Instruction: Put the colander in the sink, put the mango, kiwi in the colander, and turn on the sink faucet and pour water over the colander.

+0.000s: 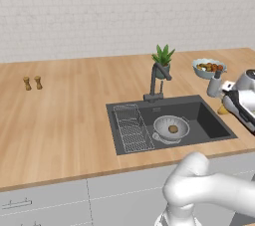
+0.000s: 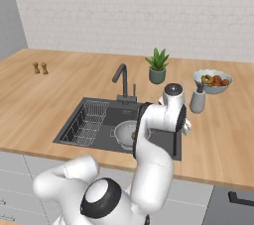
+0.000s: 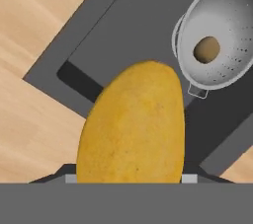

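Jaws around mango [image 3: 132, 124]

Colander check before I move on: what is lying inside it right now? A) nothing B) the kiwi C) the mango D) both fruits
B: the colander sits in the sink with just the brown kiwi at its bottom, while the hand view shows the yellow mango between the gripper fingers, outside the bowl.

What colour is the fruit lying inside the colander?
Dull brown: the kiwi in the silver-grey colander, best seen in the hand view.
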You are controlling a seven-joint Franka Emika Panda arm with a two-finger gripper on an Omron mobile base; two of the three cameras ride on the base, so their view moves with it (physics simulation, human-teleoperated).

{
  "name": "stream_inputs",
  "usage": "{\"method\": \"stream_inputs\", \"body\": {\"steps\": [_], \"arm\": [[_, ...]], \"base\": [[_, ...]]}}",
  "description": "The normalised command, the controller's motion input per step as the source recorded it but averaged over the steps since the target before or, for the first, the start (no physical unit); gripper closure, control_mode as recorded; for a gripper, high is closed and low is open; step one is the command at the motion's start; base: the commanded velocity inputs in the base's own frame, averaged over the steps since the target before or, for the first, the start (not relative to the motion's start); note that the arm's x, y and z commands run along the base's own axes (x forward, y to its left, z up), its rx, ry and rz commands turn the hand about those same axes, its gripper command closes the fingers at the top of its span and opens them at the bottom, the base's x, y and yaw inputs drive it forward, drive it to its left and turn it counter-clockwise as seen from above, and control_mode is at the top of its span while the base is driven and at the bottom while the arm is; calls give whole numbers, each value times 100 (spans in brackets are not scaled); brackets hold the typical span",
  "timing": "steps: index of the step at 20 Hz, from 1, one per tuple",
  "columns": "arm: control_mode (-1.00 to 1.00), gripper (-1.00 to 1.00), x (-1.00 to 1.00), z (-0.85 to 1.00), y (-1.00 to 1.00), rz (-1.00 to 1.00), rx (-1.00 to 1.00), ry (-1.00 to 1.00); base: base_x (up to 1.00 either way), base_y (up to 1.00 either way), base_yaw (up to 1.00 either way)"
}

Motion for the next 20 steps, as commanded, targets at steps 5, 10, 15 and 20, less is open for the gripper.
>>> {"method": "stream_inputs", "body": {"steps": [5,10,15,20], "arm": [[-100,100,0,53,59,36,1,26],[-100,100,15,49,33,28,1,35],[-100,100,4,-7,29,21,4,-5],[-100,100,0,-29,54,15,0,-18]], "base": [[0,0,0],[0,0,0],[0,0,0],[0,0,0]]}}
